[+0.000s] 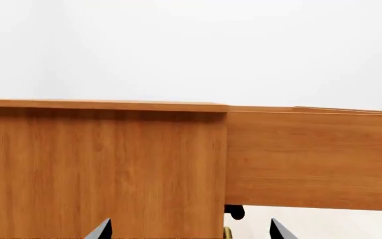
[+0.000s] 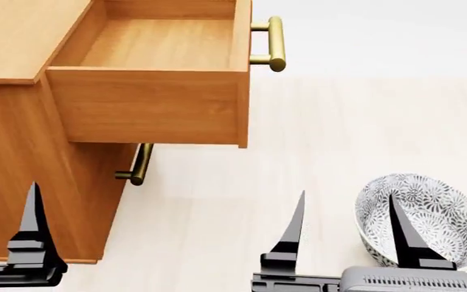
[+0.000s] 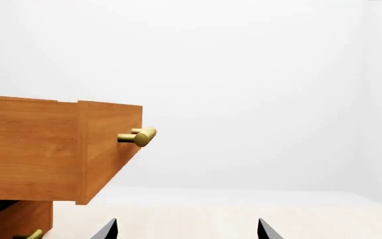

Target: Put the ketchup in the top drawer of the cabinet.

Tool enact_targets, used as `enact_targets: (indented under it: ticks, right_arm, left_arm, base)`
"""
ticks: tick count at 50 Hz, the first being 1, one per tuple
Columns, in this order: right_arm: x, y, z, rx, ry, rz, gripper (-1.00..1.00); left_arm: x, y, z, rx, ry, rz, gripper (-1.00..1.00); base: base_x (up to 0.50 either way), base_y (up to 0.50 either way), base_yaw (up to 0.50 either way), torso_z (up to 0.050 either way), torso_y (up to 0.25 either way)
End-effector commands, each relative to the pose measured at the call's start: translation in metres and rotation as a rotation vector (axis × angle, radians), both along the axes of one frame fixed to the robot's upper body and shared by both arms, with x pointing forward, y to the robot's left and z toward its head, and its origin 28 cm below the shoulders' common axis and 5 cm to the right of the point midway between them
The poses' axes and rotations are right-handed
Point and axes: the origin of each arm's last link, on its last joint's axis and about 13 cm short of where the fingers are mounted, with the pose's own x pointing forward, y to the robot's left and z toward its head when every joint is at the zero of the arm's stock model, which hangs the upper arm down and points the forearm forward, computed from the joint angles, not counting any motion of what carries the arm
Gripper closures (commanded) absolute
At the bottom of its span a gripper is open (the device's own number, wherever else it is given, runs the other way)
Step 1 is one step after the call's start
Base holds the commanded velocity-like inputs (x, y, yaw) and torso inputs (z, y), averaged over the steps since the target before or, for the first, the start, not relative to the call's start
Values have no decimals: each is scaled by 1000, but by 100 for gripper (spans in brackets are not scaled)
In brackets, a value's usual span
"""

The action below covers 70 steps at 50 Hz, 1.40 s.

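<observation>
Pale floor; top drawer (image 2: pixel 156 42) open beyond right end effector (image 2: pixel 347 234).

No readable text, label, number or sign appears on anything in these views.

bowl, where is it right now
In the head view the grey-patterned bowl sits on the floor at lower right, just beyond the open right gripper, apart from the cabinet.

bright even light, sharp render, soft shadows
</observation>
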Motion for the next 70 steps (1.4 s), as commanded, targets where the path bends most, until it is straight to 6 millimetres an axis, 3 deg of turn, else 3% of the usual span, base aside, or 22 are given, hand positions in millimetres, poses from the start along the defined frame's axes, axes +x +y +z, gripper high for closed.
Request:
enact_targets:
  ticks: [1,29,37,57,70]
  right_arm:
    - [-1,-1,0,-7,-1,-4,-100]
    - [-1,-4,0,26,6,-4,-100]
    - [-4,-11,6,-38,-14,1,-100]
    - [-13,-61,11,-65,-40,-123,-100]
    - [-14,-90,-5,-63,12,-167,-100]
  left_arm:
    - [-1,0,0,-5,1,0,-100]
    - [0,0,-2,-5,6,4,-100]
    - [0,-1,-2,-6,6,4,-100]
    - [0,-1,-3,-6,8,4,-100]
    - [0,-2,-4,-10,12,1,-100]
  base:
    - [0,0,0,0,0]
    - [0,66,0,0,0]
    - [0,0,0,0,0]
    - [0,0,0,0,0]
    - [0,0,0,0,0]
